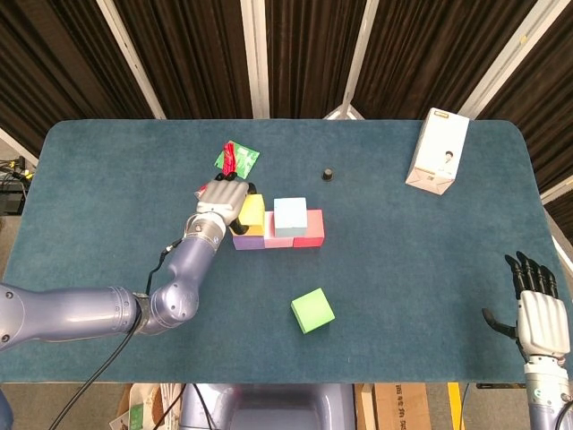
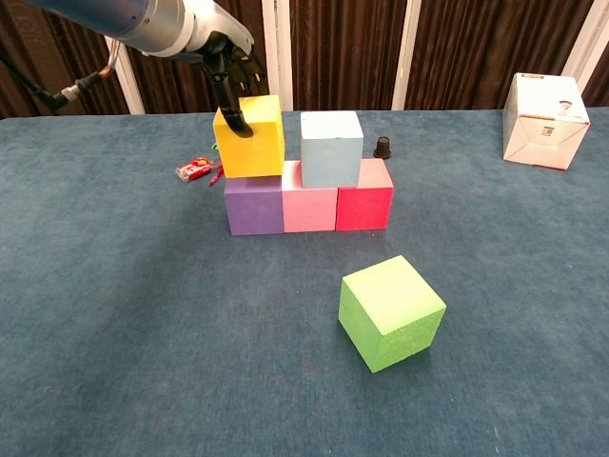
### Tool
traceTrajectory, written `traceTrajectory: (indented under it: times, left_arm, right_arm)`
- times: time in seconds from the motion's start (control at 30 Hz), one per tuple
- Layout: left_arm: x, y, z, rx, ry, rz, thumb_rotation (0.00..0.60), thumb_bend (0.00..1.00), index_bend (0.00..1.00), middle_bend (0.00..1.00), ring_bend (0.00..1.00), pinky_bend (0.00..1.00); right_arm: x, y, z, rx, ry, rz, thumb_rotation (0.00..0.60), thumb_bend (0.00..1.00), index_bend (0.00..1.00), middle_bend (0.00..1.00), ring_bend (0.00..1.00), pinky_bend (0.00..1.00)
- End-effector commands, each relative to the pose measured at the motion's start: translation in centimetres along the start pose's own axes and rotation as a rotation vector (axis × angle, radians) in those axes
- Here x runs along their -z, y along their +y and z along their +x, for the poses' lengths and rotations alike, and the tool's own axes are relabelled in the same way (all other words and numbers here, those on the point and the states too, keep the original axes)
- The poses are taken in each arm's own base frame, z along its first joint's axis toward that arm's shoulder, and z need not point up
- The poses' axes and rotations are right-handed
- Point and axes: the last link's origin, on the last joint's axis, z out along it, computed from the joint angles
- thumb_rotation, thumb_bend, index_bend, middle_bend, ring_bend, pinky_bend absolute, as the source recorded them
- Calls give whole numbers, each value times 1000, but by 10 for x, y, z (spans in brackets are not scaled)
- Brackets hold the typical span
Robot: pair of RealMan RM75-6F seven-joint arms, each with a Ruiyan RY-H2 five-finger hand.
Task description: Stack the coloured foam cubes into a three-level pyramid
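Six foam cubes, one per colour: yellow cube [image 2: 251, 136], pale blue cube [image 2: 331, 148], purple cube [image 2: 254, 205], pink cube [image 2: 309, 208], red cube [image 2: 365, 205], green cube [image 2: 391, 311]. One white carton [image 2: 544, 107]. One small black cap [image 2: 382, 147]. One green packet [image 1: 237, 158], two red wrappers [image 2: 194, 170]. Two hands: left hand [image 1: 224, 195], right hand [image 1: 536, 309].
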Motion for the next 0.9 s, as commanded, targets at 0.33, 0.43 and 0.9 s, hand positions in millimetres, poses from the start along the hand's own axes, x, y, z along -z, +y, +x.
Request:
traceTrajectory:
  times: [0.33,0.43,0.9]
  left_arm:
    - [0,7,-3,-7,-10,19,600,422,299,275,0,0]
    - [-1,9,-4,-8,-7,21,600,422,302,276,0,0]
    - [-4,13,-8,-14,3,45,600,415,304,272,0,0]
  right_arm:
    - [0,2,2,-6,4,-4,600,247,109,76,0,0]
    - [0,2,2,-9,6,-3,600,247,109,76,0,0]
    - [-1,4,4,-15,9,-7,600,247,109,76,0,0]
